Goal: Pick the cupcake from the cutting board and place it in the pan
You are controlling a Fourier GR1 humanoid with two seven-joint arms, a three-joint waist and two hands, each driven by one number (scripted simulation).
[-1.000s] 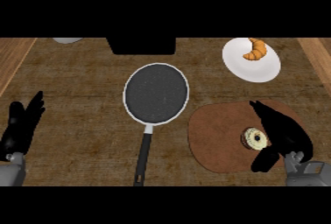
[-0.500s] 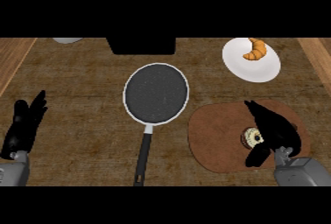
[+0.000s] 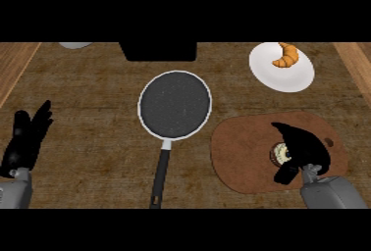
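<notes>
The cupcake (image 3: pixel 278 153) sits near the middle of the round brown cutting board (image 3: pixel 239 157); only its left side shows. My right hand (image 3: pixel 308 147) lies over the cupcake's right side, fingers pointing up and left, with the thumb below the cupcake. The fingers look slightly bent but not closed round it. The dark round pan (image 3: pixel 174 104) lies left of the board, its black handle (image 3: pixel 161 176) pointing toward me. At the view's left edge my left hand (image 3: pixel 25 139) rests open with fingers up.
A white plate (image 3: pixel 290 76) holding a croissant (image 3: pixel 285 55) stands at the back right. A black box (image 3: pixel 158 50) is at the back centre, and a white object (image 3: pixel 74 45) at the back left. Wooden strips run along both sides.
My right hand has moved left and forward over the cupcake, covering more of it. The left hand has shifted slightly. Pan, board and plate have not moved.
</notes>
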